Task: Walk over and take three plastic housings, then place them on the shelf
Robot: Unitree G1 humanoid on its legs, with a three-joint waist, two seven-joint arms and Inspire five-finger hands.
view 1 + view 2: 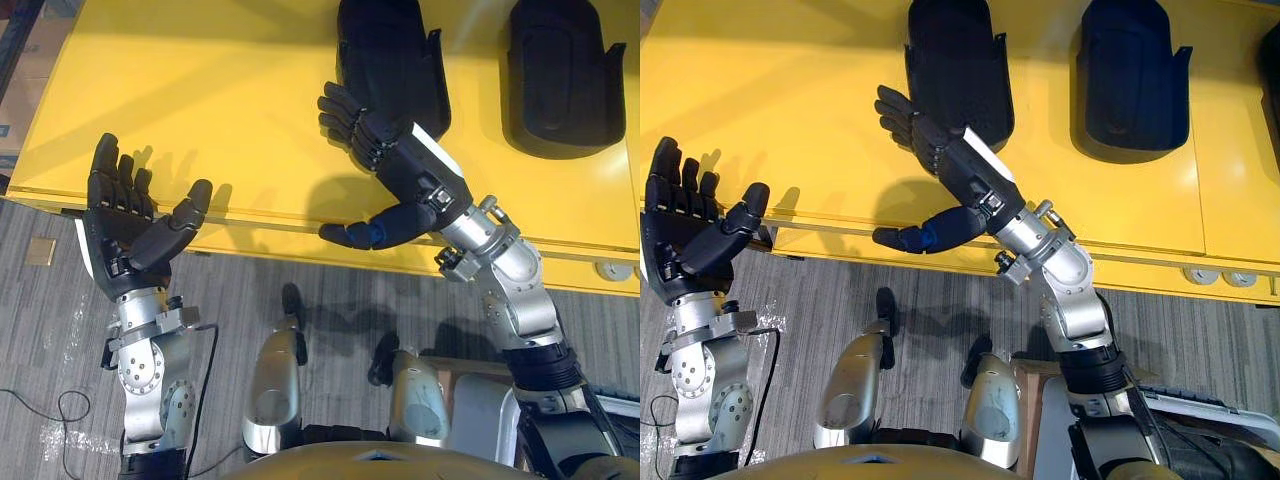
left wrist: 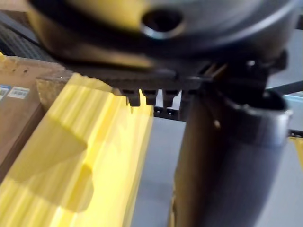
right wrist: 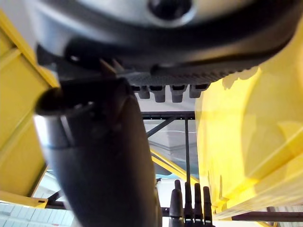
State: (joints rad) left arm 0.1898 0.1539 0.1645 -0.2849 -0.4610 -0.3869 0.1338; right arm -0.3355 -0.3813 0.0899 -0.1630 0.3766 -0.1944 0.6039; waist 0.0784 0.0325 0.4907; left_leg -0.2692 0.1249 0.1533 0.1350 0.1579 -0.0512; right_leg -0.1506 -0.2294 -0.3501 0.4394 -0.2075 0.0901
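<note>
As the right hand [image 1: 400, 160] hovers wide by the 12 o'clock housing [image 1: 385, 45], left hand [image 1: 125, 225] open, a shallow grasp could shove it.

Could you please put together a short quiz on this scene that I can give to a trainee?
1. True or false: the left hand is shut round an object.
2. Which hand reaches toward the nearer black housing on the yellow table? A. the left hand. B. the right hand. C. neither.
3. Fill in: the second housing lies to the robot's ____ of the nearer one.

Key: 1 false, it is open, palm inward, with nothing in it; 2 B; 3 right.
</note>
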